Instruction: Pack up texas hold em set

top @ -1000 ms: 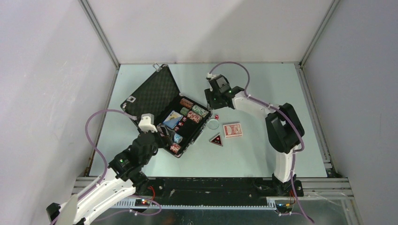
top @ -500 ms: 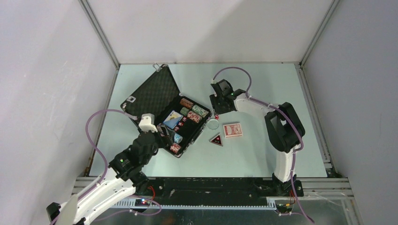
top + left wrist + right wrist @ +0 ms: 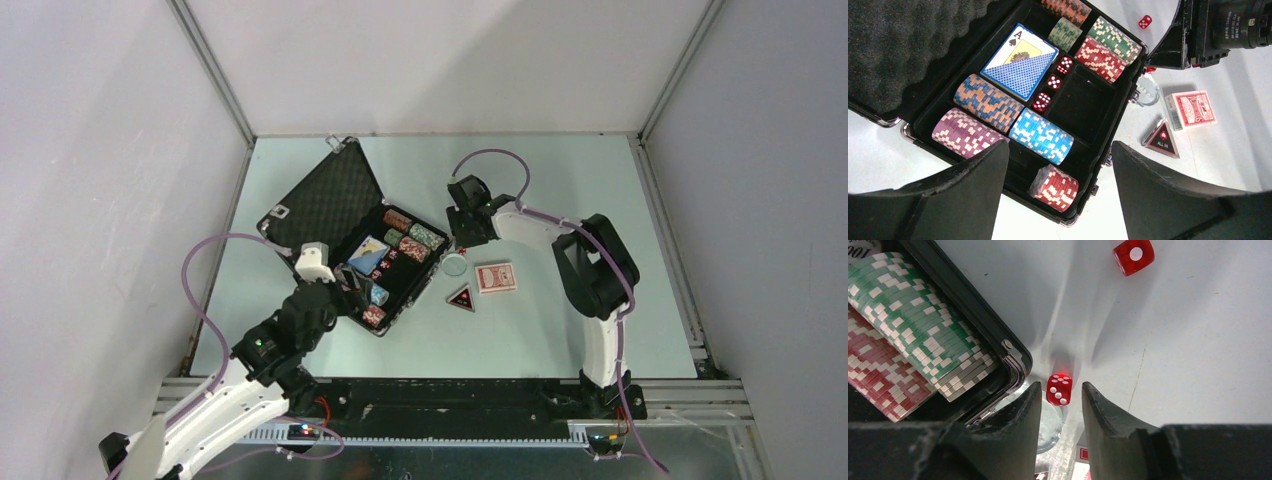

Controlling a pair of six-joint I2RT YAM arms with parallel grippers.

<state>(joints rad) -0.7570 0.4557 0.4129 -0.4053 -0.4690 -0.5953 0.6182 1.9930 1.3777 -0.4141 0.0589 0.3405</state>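
The black briefcase (image 3: 330, 200) is being shown open on the table, left of centre, its foam-lined lid tilted back toward the far left. Its tray is being filled by chip stacks: purple (image 3: 965, 134), orange-and-blue (image 3: 988, 100), light blue (image 3: 1043, 136) and red (image 3: 1055, 182) near the front, green (image 3: 918, 325) and red-and-white (image 3: 878, 375) at the far end. A blue card deck (image 3: 1020, 62) is being seen face up inside, with three red dice (image 3: 1053, 81) lined up just beside it.

The left gripper (image 3: 1059, 150) is being held above the near corner of the case, its jaws spread wide with nothing between them.

The right gripper (image 3: 1061, 385) is being pointed down at the table just outside the case's metal-trimmed corner. Its jaws are being held narrowly apart, and one red die (image 3: 1059, 389) is being framed between the tips, with a slim gap on each side. A second red die (image 3: 1133, 255) is being seen farther off on the bare table.

Right of the case, a clear round disc (image 3: 455, 265), a red card deck (image 3: 496, 277) and a black-and-red triangle (image 3: 461, 298) are being left near one another on the table.
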